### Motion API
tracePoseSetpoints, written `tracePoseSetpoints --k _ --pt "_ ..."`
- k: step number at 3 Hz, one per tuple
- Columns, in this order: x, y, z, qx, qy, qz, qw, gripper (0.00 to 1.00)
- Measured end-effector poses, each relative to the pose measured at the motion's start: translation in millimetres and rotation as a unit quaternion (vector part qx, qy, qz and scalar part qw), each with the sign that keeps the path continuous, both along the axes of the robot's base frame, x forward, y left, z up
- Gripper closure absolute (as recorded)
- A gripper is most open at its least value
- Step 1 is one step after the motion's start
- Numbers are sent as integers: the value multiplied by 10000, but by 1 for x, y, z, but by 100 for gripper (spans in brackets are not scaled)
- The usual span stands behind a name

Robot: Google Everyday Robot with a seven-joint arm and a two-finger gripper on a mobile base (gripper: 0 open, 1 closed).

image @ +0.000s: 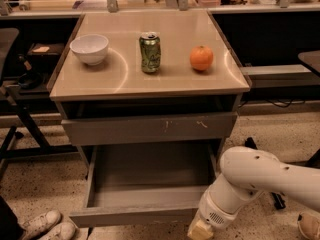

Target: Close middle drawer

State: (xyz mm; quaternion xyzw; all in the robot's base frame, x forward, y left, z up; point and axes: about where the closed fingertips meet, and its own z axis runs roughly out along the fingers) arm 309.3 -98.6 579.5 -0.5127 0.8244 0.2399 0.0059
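The middle drawer (134,216) is pulled far out of the grey cabinet, and its grey, empty box-like interior (150,171) shows from above. Its plain flat front faces me at the bottom of the view. Above it sits the taller grey drawer front with pale scratch marks (150,129), pushed in. My white arm (255,179) reaches in from the right, and its gripper (200,229) hangs low at the right end of the middle drawer's front, right against or just in front of it. The gripper's lower part is cut off by the bottom edge of the view.
On the tan cabinet top (150,79) stand a white bowl (89,48), a green can (150,52) and an orange (201,58). A chair frame (20,119) stands at the left. White shoes (42,226) are at the bottom left. A light wood counter (270,39) runs behind.
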Motion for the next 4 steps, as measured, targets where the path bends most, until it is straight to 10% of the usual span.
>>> tracePoseSetpoints --k 4 --pt "66 9 -122 460 -74 -885 9950 100"
